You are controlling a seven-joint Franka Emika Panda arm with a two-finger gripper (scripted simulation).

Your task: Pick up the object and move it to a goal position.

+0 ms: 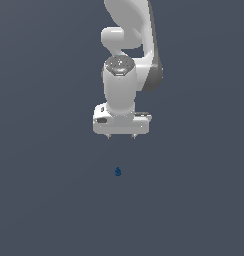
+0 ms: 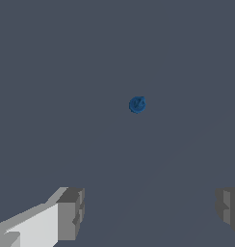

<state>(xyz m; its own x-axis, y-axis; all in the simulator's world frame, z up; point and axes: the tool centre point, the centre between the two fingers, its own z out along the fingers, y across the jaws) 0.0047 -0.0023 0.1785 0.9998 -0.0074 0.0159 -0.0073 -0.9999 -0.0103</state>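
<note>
Gripper (image 1: 121,136) jaws spread wide, well apart from the blob (image 1: 118,172) (tiny against the jaw gap). Nothing stands between them; bare floor (image 1: 44,200) all round it.

Arm (image 1: 129,30): upper links cut off by exterior view's top edge; base not visible. Gripper (image 1: 121,136): housing and finger tips show in exterior view. Wrist view: fingers (image 2: 71,212) cropped by frame edges. Object (image 1: 118,171): too small to resolve shape detail.
</note>
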